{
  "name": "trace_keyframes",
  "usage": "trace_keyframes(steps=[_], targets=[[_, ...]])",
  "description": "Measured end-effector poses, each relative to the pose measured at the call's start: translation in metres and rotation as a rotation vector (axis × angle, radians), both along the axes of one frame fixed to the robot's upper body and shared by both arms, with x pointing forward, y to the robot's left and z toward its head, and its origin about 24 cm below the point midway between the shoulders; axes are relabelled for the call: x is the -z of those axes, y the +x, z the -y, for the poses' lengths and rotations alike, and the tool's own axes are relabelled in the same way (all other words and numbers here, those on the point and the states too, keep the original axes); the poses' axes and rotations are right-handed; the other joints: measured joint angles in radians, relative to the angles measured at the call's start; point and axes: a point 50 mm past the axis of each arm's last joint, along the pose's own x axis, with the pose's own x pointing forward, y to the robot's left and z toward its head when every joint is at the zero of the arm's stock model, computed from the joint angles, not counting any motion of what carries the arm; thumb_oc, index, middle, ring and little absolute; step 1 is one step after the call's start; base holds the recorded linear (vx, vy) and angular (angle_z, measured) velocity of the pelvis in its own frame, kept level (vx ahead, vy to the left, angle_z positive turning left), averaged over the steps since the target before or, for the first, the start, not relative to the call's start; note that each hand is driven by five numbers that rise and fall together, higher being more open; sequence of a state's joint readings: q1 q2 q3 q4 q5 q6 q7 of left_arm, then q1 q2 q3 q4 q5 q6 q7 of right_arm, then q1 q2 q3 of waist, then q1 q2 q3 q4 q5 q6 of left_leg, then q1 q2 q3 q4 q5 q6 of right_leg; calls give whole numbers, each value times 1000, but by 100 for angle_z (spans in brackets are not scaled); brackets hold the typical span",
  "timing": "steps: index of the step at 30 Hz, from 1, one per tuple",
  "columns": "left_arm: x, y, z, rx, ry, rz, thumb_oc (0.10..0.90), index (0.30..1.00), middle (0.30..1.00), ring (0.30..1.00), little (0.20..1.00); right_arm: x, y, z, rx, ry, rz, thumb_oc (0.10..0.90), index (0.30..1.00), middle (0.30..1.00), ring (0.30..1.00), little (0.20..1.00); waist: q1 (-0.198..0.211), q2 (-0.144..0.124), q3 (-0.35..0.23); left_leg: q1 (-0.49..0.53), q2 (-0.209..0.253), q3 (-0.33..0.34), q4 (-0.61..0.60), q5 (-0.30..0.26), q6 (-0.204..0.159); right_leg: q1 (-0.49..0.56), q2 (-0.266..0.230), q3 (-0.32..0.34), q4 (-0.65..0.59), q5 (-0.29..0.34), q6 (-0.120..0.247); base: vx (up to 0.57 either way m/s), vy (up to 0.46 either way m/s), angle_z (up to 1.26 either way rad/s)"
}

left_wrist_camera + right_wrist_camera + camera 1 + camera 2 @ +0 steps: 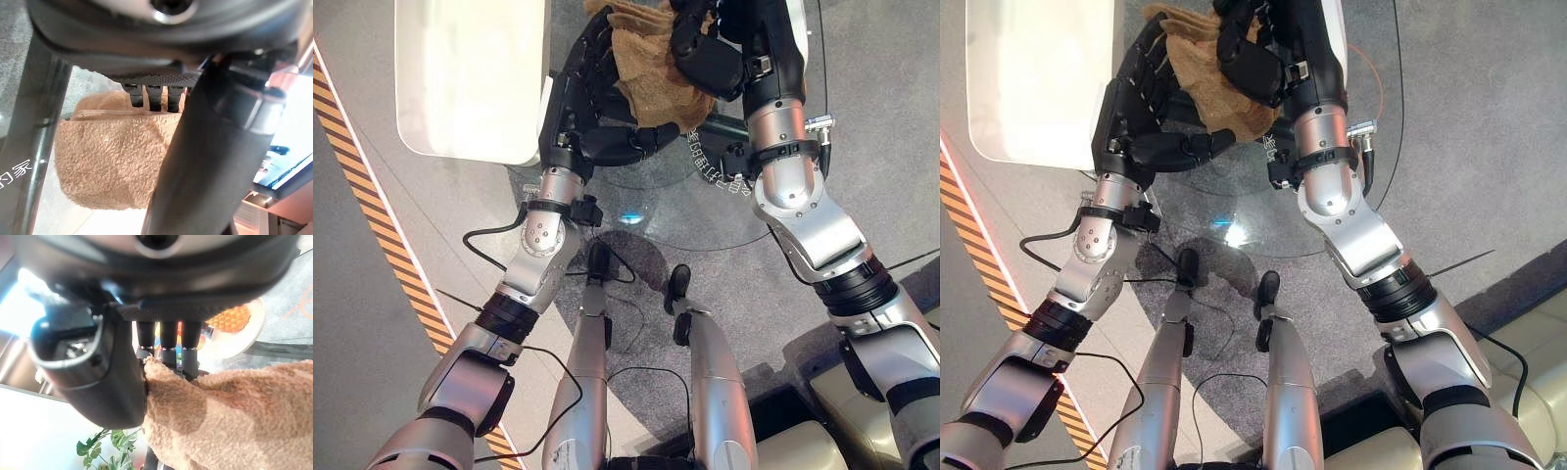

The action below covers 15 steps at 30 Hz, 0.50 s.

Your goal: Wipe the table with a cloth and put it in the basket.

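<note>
Both hands meet above the glass table (705, 211): we see the right hand (705, 54) clutching the tan cloth (651, 83), the left hand (592, 98) cupped around it, thumb underneath.

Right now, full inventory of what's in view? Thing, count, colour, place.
Cloth: one, tan, fuzzy, held up between both hands above the glass table.
Glass table: one, clear, round-edged, under the hands.
White table: one, white, rounded corner, to the robot's left of the glass table.
Striped floor tape: one line, orange and black, along the floor on the robot's left.
Plate: one, white, carrying something orange with a honeycomb pattern, seen past the cloth in the right wrist view.
Plant: one, green leaves, in the right wrist view.
Left hand: dark, fingers against the cloth, thumb curled under it.
Right hand: dark, curled onto the cloth from above.
</note>
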<state>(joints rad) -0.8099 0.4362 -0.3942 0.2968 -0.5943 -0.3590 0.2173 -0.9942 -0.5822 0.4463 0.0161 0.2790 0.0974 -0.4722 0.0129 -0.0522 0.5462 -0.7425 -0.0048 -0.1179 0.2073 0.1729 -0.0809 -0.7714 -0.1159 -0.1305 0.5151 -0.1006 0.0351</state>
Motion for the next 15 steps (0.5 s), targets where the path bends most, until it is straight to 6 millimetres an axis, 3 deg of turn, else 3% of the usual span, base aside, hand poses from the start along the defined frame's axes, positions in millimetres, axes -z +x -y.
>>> trace_keyframes(steps=[15], targets=[[-3,1,8,-32,50,19,800,900,900,900,900,-2,0,-4,-21,-5,-1,100,300,300,300,200,-17,0,0,15,4,13,0,0,0,6,4,7,6,2,-1,1,1,-1]])
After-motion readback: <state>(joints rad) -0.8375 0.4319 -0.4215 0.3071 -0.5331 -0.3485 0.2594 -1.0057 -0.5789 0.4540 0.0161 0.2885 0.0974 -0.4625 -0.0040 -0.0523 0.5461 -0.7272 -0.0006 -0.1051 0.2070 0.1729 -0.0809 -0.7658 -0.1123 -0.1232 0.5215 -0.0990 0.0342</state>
